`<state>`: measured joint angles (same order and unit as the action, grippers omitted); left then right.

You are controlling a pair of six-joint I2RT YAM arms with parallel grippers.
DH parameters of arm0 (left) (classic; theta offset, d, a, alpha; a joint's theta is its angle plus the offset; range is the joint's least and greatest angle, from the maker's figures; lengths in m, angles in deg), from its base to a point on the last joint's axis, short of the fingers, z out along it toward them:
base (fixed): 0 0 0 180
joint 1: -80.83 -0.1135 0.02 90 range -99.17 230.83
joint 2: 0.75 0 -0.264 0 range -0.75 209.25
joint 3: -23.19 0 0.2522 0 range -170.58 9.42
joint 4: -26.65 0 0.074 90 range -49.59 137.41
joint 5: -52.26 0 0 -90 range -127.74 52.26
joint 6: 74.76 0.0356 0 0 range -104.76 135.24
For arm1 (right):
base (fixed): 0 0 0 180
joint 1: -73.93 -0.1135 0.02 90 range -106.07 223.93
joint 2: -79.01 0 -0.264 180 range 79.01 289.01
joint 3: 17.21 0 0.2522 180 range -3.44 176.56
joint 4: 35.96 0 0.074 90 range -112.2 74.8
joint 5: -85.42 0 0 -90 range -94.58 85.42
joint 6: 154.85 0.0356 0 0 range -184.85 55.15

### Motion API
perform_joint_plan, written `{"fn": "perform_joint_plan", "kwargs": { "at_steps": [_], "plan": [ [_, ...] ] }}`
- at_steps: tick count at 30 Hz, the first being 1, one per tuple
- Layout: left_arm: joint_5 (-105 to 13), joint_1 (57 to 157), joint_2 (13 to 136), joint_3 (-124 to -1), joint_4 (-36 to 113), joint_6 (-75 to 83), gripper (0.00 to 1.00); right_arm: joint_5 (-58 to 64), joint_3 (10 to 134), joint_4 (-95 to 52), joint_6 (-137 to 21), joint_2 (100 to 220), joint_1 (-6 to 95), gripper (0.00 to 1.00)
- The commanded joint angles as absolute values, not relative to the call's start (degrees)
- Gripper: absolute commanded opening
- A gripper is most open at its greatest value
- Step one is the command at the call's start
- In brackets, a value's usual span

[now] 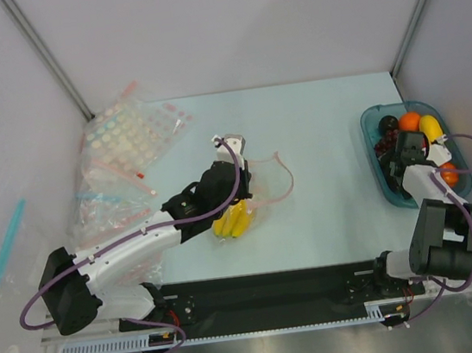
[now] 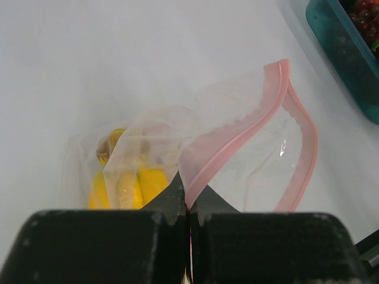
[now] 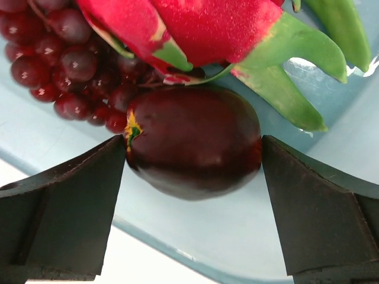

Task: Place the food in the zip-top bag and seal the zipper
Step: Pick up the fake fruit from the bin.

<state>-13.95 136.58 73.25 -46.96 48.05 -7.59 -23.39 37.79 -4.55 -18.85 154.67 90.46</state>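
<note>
Inside the tray (image 3: 177, 239), right gripper (image 3: 193, 160) gapes around a dark fruit (image 3: 195, 139); left gripper (image 2: 188, 192) pinches the bag (image 2: 249, 148) holding bananas (image 2: 139, 186).

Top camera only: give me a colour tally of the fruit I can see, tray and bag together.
Yellow: 2 (banana bunch in the zip-top bag, yellow fruit in the tray)
Orange: 2 (far orange fruit, near orange fruit)
Near-black: 1 (dark round fruit)
Dark red: 1 (grape bunch)
Total: 6; the right end effector hides part of the tray.
</note>
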Motion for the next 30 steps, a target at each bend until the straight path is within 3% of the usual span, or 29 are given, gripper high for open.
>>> {"fn": "perform_joint_plan", "kwargs": {
  "at_steps": [1, 2, 3, 6, 12, 16, 22, 26, 30],
  "plan": [
    [-14.01, 136.73, 72.81, -49.29, 47.53, -6.74, 0.0, -23.92, 38.83, -3.12, -16.95, 156.01, 90.89, 0.97],
    [-14.01, 136.82, 72.9, -49.2, 47.53, -6.65, 0.0, -24.0, 38.66, -3.21, -16.69, 155.66, 90.89, 0.94],
    [-13.92, 136.82, 72.9, -49.29, 47.44, -6.65, 0.0, -24.26, 38.13, -3.3, -16.43, 155.13, 90.89, 0.81],
    [-13.66, 136.73, 73.25, -49.37, 47.44, -6.56, 0.0, -25.49, 36.12, -4.35, -15.81, 151.45, 90.89, 0.6],
    [-14.09, 136.82, 73.6, -49.64, 47.53, -6.56, 0.0, -24.98, 32.95, -6.37, -16.95, 140.46, 90.8, 0.34],
    [-14.45, 136.82, 73.43, -49.55, 47.44, -6.56, 0.0, -22.69, 32.77, -5.5, -18.79, 132.64, 91.07, 0.28],
    [-14.53, 136.82, 73.78, -49.73, 47.44, -6.47, 0.0, -18.22, 29.96, -9.62, -21.43, 121.12, 91.07, 0.27],
    [-14.88, 136.9, 74.39, -50.08, 47.53, -6.38, 0.0, -1.8, 27.41, -18.75, -26.44, 116.72, 90.8, 0.2],
    [-15.15, 136.82, 75.1, -50.6, 47.97, -6.3, 0.0, 6.74, 26.44, -27.44, -28.55, 113.91, 87.83, 0.17]
  ]
}}
